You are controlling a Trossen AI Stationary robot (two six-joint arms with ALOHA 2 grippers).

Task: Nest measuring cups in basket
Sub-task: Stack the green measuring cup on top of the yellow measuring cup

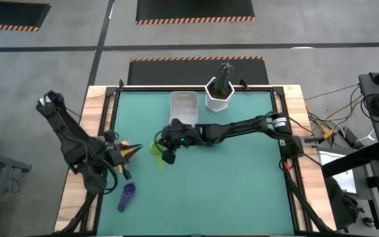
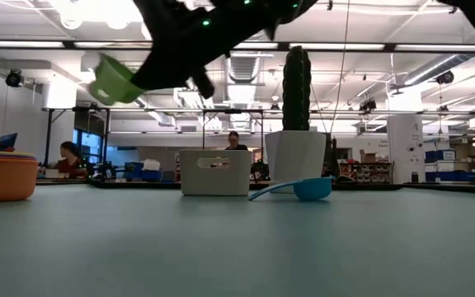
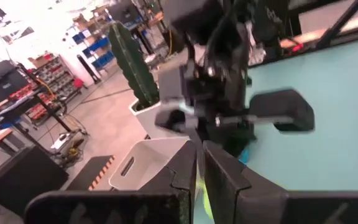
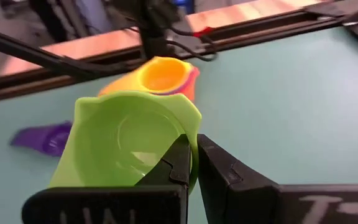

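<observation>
Early days on this one, by the look of it. Taking the clear, translucent rectangular plastic basket (image 1: 183, 106) at the back of the teal worktop (image 1: 242, 178) as our marker: well out to its left, at the worktop's edge, sits a nested stack of small plastic cups, orange on the outside with yellow within (image 1: 131, 150), right by the raised left gripper (image 1: 114, 156). Its jaws are shut. Below that stack, further from the basket, a purple scoop with a short flat handle (image 1: 126, 196) lies alone. A blue scoop (image 2: 302, 189) rests near the basket, on the cactus-pot side in the low view. I see nothing inside the basket, so every cup looks left to place.

Now the action: the right gripper (image 1: 165, 146), just in front of the basket, has its jaws clamped narrow on the rim of a lime-green plastic cup (image 4: 129, 138), lifted clear of the worktop.
</observation>
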